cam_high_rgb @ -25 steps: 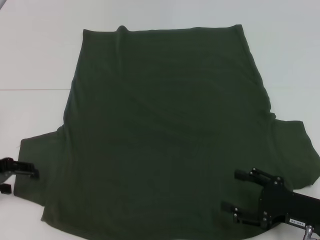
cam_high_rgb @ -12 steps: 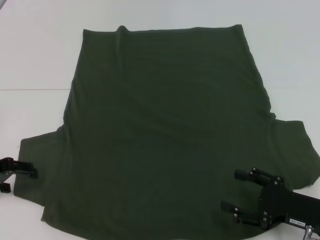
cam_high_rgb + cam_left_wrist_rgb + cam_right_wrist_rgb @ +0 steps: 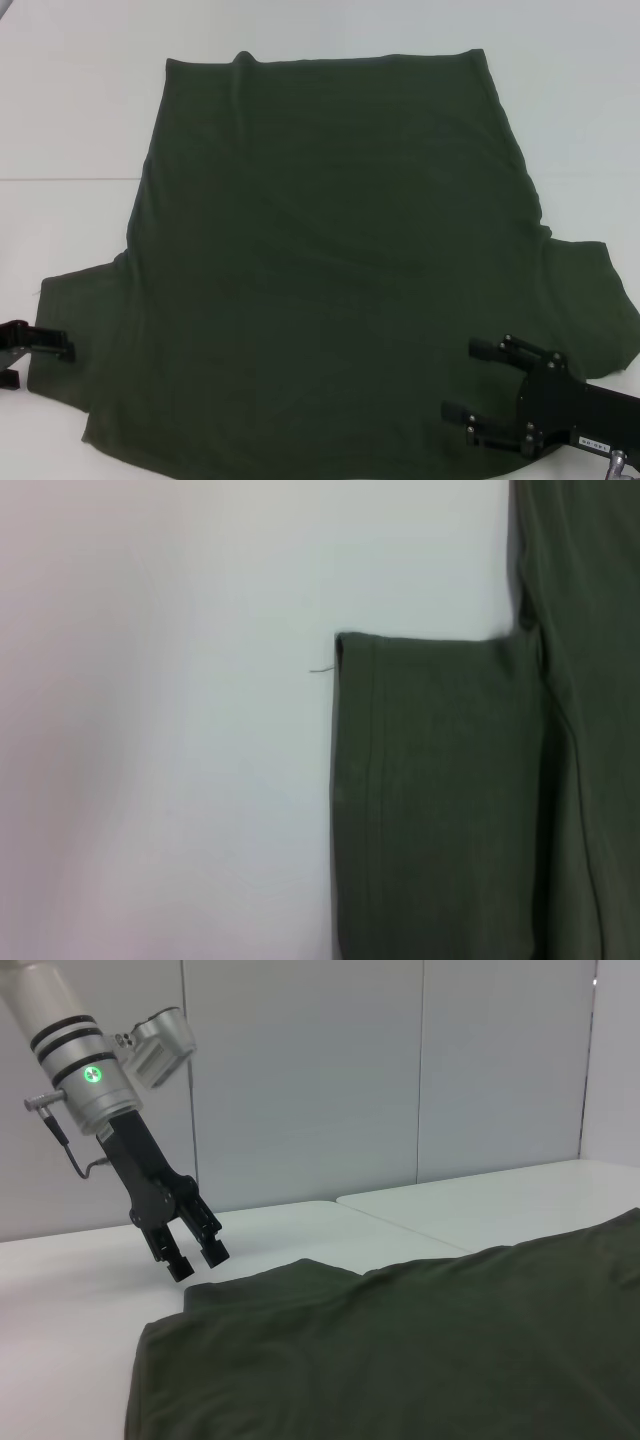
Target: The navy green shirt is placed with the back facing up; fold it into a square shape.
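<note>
Head view: navy green shirt [image 3: 340,270] flat on white table [image 3: 70,110], filling frame centre. Left gripper [image 3: 30,352] lower left at sleeve edge, right gripper [image 3: 478,380] lower right over shirt, both released. Right wrist view: left gripper [image 3: 195,1252] hovers above the sleeve, upper left.

shirt [image 3: 330,270]: matt cloth (soft) | table [image 3: 70,120]: smooth white

Bare white table [image 3: 70,120] lies open beyond the left gripper [image 3: 40,355] on its outer side; just ahead of its parted fingertips the navy green shirt's [image 3: 330,250] sleeve hem [image 3: 350,780] lies flat; the right gripper [image 3: 470,385], fingers spread, hangs over the shirt's near right part, cloth beneath both fingers.
</note>
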{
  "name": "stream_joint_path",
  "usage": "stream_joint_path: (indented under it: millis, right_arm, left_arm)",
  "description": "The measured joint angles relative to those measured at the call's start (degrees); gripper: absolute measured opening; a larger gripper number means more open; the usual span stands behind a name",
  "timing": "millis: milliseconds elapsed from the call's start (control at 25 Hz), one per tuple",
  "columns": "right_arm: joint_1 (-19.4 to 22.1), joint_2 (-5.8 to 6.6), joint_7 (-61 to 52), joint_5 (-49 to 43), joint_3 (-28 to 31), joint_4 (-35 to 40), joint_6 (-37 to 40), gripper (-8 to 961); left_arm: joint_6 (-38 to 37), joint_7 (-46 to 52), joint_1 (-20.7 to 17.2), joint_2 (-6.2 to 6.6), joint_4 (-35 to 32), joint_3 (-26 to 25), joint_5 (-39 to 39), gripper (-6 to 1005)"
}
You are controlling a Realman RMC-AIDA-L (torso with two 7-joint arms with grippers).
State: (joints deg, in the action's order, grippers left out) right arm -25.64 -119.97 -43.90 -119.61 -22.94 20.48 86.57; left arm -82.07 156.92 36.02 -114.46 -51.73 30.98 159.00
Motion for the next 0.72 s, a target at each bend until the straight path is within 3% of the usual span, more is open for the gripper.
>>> stream_joint_path:
  millis: [720]
  right_arm:
    - [-0.02, -0.07, 0.03, -0.01, 0.00, 0.00, 0.32, 887]
  left_arm:
    - [3.11, -0.22, 0.04, -0.23, 1.38, 0.40, 0.04, 806]
